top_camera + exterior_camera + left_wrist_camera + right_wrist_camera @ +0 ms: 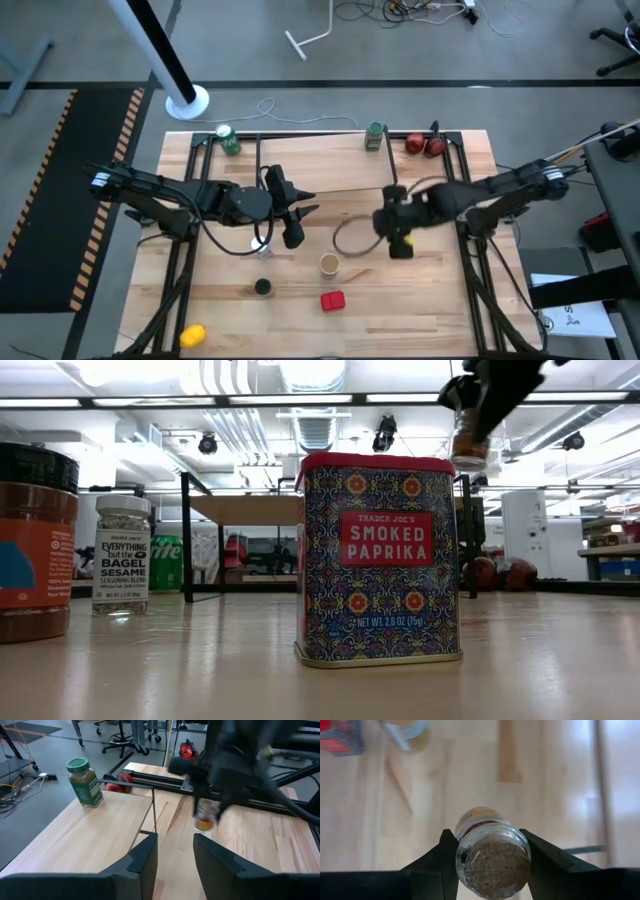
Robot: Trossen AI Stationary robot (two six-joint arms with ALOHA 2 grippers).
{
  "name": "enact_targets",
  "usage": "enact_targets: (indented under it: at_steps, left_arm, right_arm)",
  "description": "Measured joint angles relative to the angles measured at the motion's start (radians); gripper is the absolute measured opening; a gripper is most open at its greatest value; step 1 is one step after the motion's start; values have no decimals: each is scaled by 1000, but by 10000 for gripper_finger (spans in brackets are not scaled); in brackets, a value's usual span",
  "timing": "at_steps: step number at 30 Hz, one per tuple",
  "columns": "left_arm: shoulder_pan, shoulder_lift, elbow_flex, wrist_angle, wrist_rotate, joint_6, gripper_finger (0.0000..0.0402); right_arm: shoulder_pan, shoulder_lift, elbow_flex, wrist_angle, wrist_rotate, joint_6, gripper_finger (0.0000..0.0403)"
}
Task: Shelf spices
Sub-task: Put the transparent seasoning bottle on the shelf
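Observation:
My right gripper (402, 242) (487, 835) is shut on the small clear jar (470, 442) and holds it high above the table. My left gripper (308, 205) (172, 855) is open beside the shelf (320, 160) (240, 510) and points at the right arm. A green-capped jar (375, 136) (85, 782) stands on the shelf's far right corner. On the table stand the white-capped jar (262, 245) (122, 555), the dark-capped brown jar (262, 287) (35, 540), the tan tub (329, 264) and the red tin (332, 300) (380, 560). My right gripper pinches the small clear jar by its round sides (462, 855) between the two fingers, which come from above and point down. The jar's grainy end faces the wrist camera. It hangs below the fingers, slightly tilted and lifted clear of the table.
A green can (228, 140) (165, 565) and two red fruits (425, 145) (500, 573) stand along the far edge. A cable loop (350, 235) hangs from my right arm and a yellow thing (192, 335) sits at the near left corner. Black rails (180, 260) run down both sides.

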Motion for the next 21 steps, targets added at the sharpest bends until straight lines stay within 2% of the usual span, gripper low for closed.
enact_targets:
  at_steps: [12,21]
  left_arm:
    - [0,0,-2,0,0,0,113]
    - [0,0,-4,1,0,8,113]
  right_arm:
    - [-290,-21,141,-67,-5,-243,155]
    - [-465,17,188,-74,-15,-318,158]
